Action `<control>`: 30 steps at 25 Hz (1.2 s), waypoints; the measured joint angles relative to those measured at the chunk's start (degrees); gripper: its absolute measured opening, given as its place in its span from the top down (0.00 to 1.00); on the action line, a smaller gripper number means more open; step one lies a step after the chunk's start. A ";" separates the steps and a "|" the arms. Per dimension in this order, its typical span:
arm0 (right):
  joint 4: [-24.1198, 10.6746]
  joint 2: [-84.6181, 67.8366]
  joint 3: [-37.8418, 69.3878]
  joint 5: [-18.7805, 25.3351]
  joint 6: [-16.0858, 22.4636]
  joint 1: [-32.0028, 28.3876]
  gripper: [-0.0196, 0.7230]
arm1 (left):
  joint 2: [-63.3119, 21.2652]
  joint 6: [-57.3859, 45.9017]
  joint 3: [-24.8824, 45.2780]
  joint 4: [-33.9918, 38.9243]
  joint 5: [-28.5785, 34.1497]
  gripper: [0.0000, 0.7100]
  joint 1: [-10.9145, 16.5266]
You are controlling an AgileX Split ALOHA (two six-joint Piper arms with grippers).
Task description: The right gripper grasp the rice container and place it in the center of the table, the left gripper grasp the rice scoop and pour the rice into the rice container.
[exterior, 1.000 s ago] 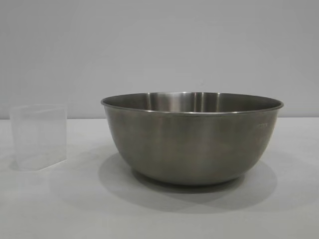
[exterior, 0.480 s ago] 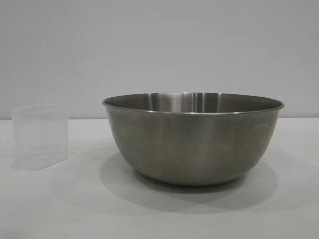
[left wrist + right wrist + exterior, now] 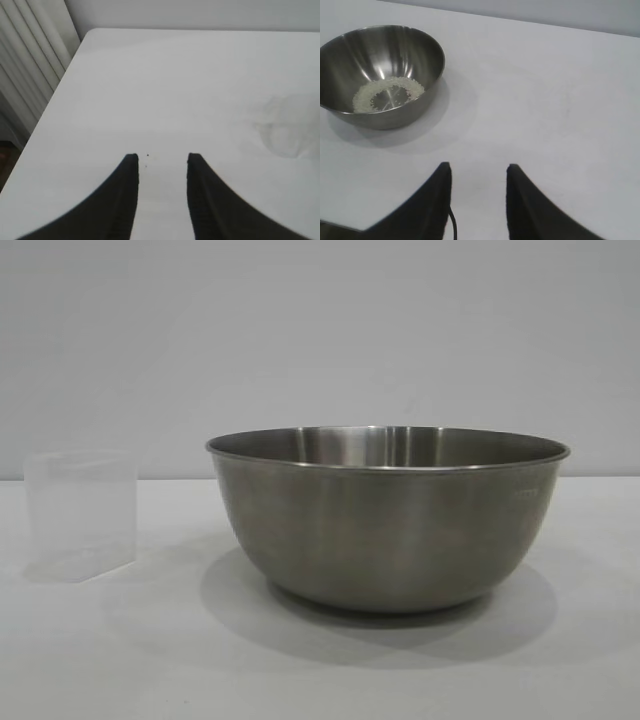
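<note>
Rice scoop [image 3: 285, 127] well beyond left tool [image 3: 162, 160]

The large round brushed stainless-steel mixing bowl [image 3: 388, 520] stands on the flat table with the plain white covering [image 3: 120, 660], a little toward 3 o'clock of the exterior view's middle. The small translucent plastic measuring cup [image 3: 80, 515] stands upright on the same table at the bowl's 9 o'clock, apart from it. A thin ring of whitish grains of rice [image 3: 387, 92] lies in the bowl's bottom. Both grippers hang over bare table, well apart from bowl and cup. Behind the table, at 12 o'clock, rises a plain wall [image 3: 320, 330].
</note>
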 joint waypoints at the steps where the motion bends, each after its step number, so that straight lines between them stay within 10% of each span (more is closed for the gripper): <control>1: 0.00 0.00 0.00 0.00 0.00 0.00 0.68 | -0.74 0.32 -0.13 0.00 1.52 0.69 0.00; 30: 0.00 0.00 0.00 0.00 0.00 0.00 0.68 | -1.86 1.61 1.04 0.00 6.00 0.69 0.00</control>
